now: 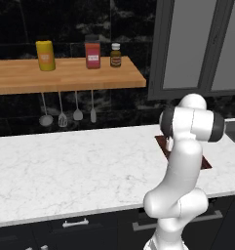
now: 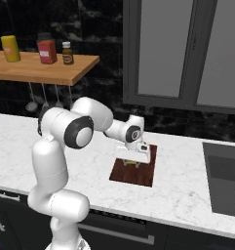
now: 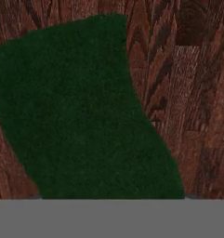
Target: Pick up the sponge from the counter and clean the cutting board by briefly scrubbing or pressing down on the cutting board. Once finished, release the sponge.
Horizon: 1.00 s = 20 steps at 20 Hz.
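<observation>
On the white marble counter (image 2: 187,190) lies the dark reddish-brown cutting board (image 2: 138,175), partly hidden behind my arm in the left base view (image 1: 162,145). My gripper (image 2: 132,160) points down over the board's far half and is shut on the sponge (image 2: 130,163), whose yellow-green underside shows just below the hand, low over the board; I cannot tell whether it touches the board. In the hand view the sponge's dark green top (image 3: 81,121) sits between the fingers, with the board's wood grain (image 3: 187,93) all around it.
An orange-brown shelf (image 1: 65,75) at the back left carries a yellow canister (image 1: 45,55), a red jar (image 1: 92,52) and a brown bottle (image 1: 115,55), with utensils (image 1: 63,117) hanging below. A dark inset panel (image 2: 224,183) sits in the counter on the right.
</observation>
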### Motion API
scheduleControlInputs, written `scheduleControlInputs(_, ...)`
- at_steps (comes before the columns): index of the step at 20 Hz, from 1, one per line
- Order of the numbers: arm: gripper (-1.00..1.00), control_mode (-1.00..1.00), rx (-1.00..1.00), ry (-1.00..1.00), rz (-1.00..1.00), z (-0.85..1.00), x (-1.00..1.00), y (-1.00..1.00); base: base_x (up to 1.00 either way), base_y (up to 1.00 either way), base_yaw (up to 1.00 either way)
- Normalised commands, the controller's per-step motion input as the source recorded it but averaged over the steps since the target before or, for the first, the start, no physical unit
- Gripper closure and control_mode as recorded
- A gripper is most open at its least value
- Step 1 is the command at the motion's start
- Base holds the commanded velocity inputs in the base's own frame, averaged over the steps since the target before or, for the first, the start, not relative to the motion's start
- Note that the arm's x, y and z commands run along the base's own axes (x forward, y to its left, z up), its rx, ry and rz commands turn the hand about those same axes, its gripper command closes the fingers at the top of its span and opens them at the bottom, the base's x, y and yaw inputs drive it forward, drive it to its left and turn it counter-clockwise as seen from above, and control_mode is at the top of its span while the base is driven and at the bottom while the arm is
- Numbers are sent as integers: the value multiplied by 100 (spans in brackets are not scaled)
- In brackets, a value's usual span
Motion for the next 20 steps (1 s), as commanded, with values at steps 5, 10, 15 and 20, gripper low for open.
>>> scheduleControlInputs(5,100,-100,1,0,0,0,79,-2,0,0,0)
scheduleControlInputs(10,100,-100,0,1,0,-8,38,-14,0,0,0)
scheduleControlInputs(15,100,-100,0,3,0,-34,-43,-22,0,0,0)
scheduleControlInputs(20,100,-100,0,7,0,-44,-91,-21,0,0,0)
